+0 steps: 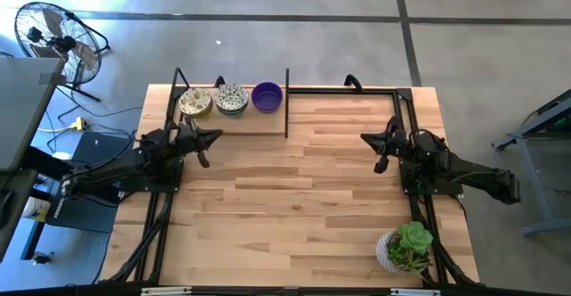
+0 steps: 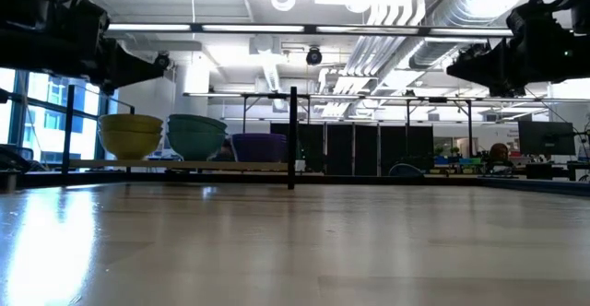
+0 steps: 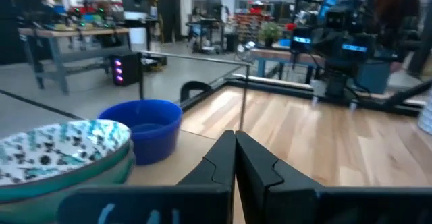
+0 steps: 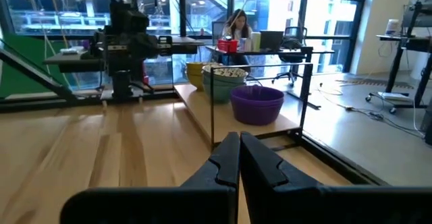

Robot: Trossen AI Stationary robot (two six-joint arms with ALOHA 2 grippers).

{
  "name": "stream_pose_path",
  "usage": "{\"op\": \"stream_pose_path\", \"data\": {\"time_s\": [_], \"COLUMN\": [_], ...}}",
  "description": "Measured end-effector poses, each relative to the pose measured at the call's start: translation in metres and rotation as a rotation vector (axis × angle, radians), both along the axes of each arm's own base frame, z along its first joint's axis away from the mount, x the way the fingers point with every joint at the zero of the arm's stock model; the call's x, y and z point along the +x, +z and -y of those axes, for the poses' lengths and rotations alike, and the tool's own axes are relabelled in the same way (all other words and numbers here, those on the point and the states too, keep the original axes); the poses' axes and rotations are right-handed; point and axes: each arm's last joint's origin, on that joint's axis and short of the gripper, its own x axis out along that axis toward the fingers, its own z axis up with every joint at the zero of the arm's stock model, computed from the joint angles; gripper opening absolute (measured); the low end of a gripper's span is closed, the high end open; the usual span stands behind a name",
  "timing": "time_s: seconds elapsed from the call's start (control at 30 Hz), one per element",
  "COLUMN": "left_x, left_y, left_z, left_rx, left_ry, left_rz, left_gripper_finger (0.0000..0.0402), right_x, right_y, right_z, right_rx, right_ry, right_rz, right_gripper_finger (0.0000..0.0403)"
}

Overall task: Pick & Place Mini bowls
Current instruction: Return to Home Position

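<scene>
Mini bowls (image 1: 231,100) stand in three stacks on the shelf (image 1: 259,125); both grippers are empty.
They look stiff, glossy, light and easily chipped, so a pinch across one rim seems safest. The left gripper (image 3: 235,143), fingers pressed together, hangs just beside the shelf; the right gripper (image 4: 239,143), likewise clenched, is well apart from it.

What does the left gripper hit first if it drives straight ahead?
Likely the shelf's black upright post, nearly dead ahead of the left gripper; past it, only the right arm. Depth unclear.
</scene>
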Motion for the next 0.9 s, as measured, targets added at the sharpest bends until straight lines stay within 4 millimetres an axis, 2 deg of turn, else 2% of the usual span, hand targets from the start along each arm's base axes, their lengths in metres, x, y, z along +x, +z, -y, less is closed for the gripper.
{"op": "stream_pose_path", "data": {"time_s": [0.53,0.9], "left_x": [0.0001,0.0010], "left_y": [0.0002,-0.0011], "left_z": [-0.0014,-0.0001], "left_rx": [-0.019,-0.016], "left_ry": [0.044,-0.006], "left_rz": [0.016,0.000], "left_gripper_finger": [0.0000,0.0001], "right_x": [-0.0017,-0.0015], "right_y": [-0.0009,-0.0002], "right_z": [0.0086,0.0086], "right_rx": [0.054,0.020], "right_ry": [-0.158,-0.155], "right_rz": [0.009,0.004], "right_gripper_finger": [0.0000,0.0000]}}
